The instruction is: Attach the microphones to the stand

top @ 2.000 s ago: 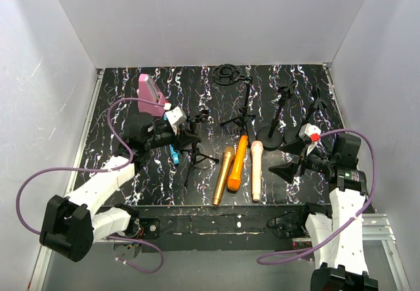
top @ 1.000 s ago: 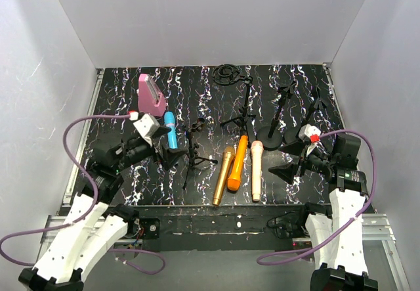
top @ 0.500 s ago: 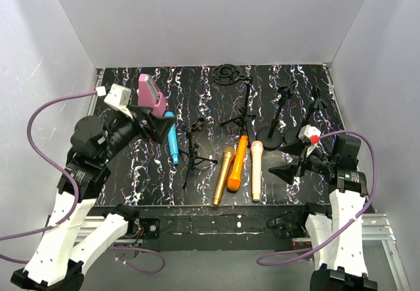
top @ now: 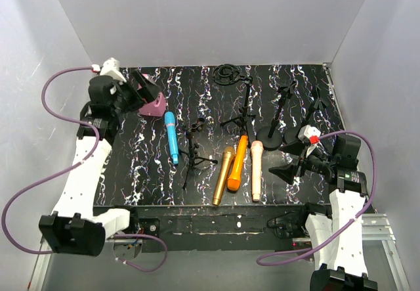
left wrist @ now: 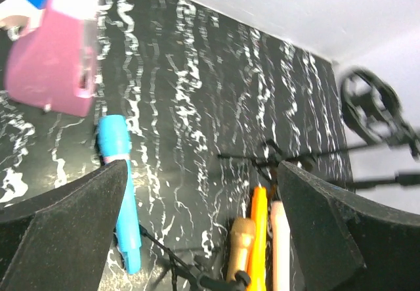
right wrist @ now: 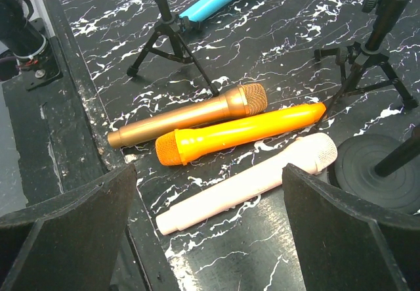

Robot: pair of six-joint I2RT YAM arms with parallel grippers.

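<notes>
Four microphones lie flat on the black marbled table. The cyan one point(top: 171, 136) point(left wrist: 121, 186) is left of a small tripod stand point(top: 193, 152) point(right wrist: 167, 35). The gold point(top: 223, 175) point(right wrist: 190, 115), orange point(top: 237, 163) point(right wrist: 239, 132) and peach point(top: 256, 169) point(right wrist: 249, 182) ones lie side by side right of it. My left gripper point(top: 146, 89) point(left wrist: 203, 166) hangs open and empty, raised at the far left by the pink block, well away from the microphones. Over the table's near right, my right gripper point(top: 287, 159) point(right wrist: 210, 169) is open and empty, to the right of the peach microphone.
A pink wedge block point(top: 152, 99) point(left wrist: 52, 54) stands at the back left. More black stands point(top: 244, 107) point(top: 282, 110) point(top: 315, 117) and a round base point(right wrist: 377, 169) crowd the right half. A ring-shaped mount point(top: 226, 74) point(left wrist: 371, 104) sits at the back.
My left arm has lifted and swung back to the far left, away from the small tripod. The cyan microphone stays lying on the table. The right arm has not moved.
</notes>
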